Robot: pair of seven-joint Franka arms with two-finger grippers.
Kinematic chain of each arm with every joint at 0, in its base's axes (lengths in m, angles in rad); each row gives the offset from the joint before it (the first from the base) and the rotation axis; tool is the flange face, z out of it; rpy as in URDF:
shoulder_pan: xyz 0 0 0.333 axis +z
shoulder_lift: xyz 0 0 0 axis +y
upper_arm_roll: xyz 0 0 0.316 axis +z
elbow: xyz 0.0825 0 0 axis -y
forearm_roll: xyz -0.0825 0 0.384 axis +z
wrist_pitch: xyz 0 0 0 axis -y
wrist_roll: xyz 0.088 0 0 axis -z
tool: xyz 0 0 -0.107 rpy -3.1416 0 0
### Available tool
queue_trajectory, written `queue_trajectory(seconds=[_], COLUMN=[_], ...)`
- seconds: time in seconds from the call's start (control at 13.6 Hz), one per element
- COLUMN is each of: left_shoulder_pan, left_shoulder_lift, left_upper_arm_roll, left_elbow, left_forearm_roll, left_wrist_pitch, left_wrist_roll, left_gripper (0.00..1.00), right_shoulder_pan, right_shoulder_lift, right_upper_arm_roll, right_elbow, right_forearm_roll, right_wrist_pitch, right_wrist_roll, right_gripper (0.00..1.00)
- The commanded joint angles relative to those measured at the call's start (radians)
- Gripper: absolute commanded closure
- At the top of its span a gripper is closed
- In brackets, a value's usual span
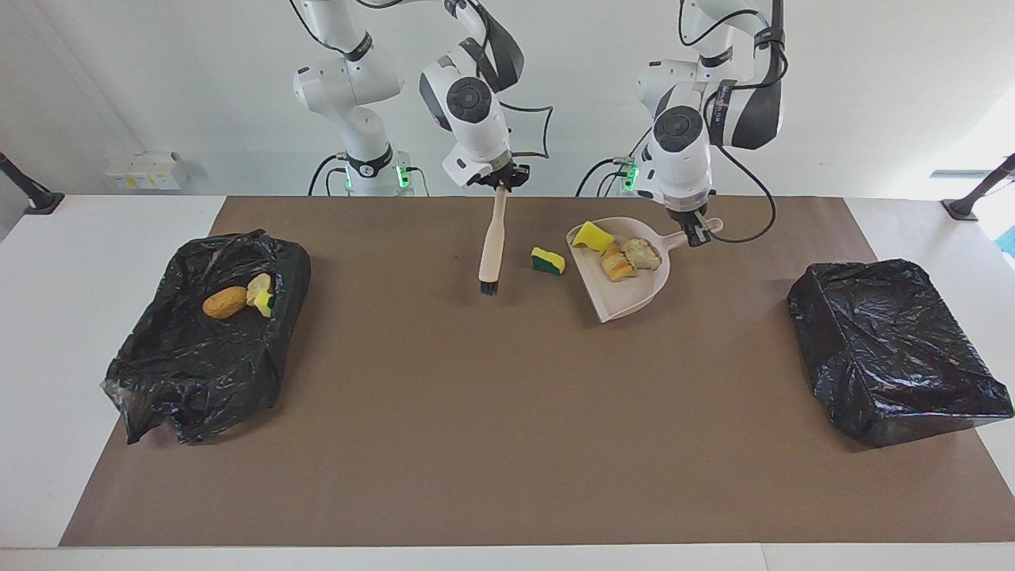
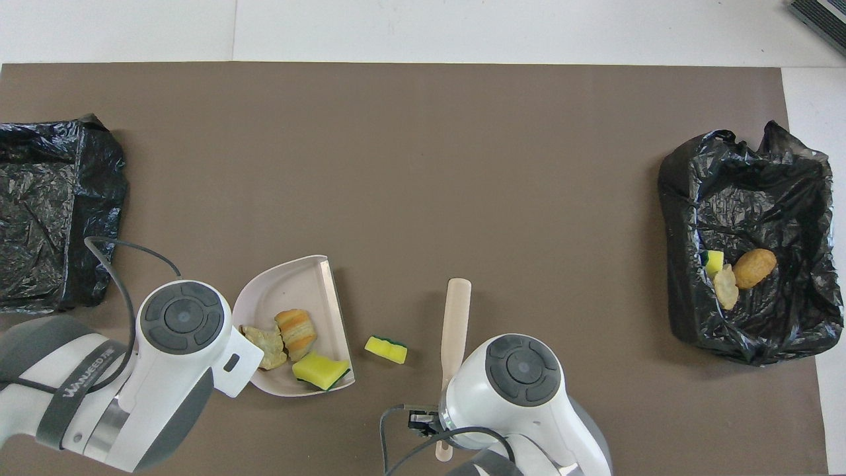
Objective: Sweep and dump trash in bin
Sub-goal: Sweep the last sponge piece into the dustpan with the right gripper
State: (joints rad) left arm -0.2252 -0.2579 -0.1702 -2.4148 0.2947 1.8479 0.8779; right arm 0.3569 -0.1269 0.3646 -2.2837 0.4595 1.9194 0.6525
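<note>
My left gripper [image 1: 694,231] is shut on the handle of the beige dustpan [image 1: 630,289], which hangs tilted just over the mat. In the pan lie a yellow sponge chunk [image 1: 593,235], an orange-striped wedge [image 1: 614,265] and a pale beige lump [image 1: 643,254]. My right gripper [image 1: 501,182] is shut on the beige brush [image 1: 492,242], bristles pointing down over the mat. One yellow sponge chunk [image 1: 548,259] lies loose on the mat between brush and pan. The black-lined bin [image 1: 158,357] toward the right arm's end holds a brown oval lump [image 1: 224,302] and two small scraps [image 1: 262,291].
A second black-bagged bin [image 1: 888,341] sits toward the left arm's end of the table. The brown mat [image 1: 507,436] covers most of the table. In the overhead view the dustpan [image 2: 297,287] and loose sponge [image 2: 386,349] lie close to both wrists.
</note>
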Motion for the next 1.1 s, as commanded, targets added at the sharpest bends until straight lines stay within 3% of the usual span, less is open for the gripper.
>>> queue_trajectory(seconds=[0.0, 0.22, 0.51, 0.73, 1.03], left_shoulder_pan=[0.027, 0.003, -0.085, -0.124, -0.120], left_shoulder_lift=[-0.052, 0.014, 0.158, 0.177, 0.181], left_upper_arm_roll=[-0.008, -0.012, -0.015, -0.015, -0.017], left_elbow=[-0.095, -0.099, 0.029, 0.060, 0.045], left_forearm_roll=[0.020, 0.018, 0.005, -0.026, -0.029], left_wrist_pitch=[0.068, 0.106, 0.071, 0.071, 0.187], left_wrist_roll=[0.004, -0.031, -0.100, -0.100, -0.019], left_gripper=[1.00, 1.00, 1.00, 1.00, 1.00], right_shoulder_pan=[0.017, 0.022, 0.060, 0.116, 0.129], right_shoulder_lift=[0.036, 0.079, 0.150, 0.177, 0.199], right_upper_arm_roll=[-0.001, -0.001, -0.001, -0.001, -0.001], right_elbow=[-0.010, -0.010, 0.006, 0.006, 0.039], right_forearm_roll=[0.024, 0.063, 0.118, 0.247, 0.297], right_wrist_pitch=[0.052, 0.102, 0.237, 0.386, 0.421], right_wrist_roll=[-0.004, -0.011, -0.013, -0.024, -0.020], right_gripper=[1.00, 1.00, 1.00, 1.00, 1.00])
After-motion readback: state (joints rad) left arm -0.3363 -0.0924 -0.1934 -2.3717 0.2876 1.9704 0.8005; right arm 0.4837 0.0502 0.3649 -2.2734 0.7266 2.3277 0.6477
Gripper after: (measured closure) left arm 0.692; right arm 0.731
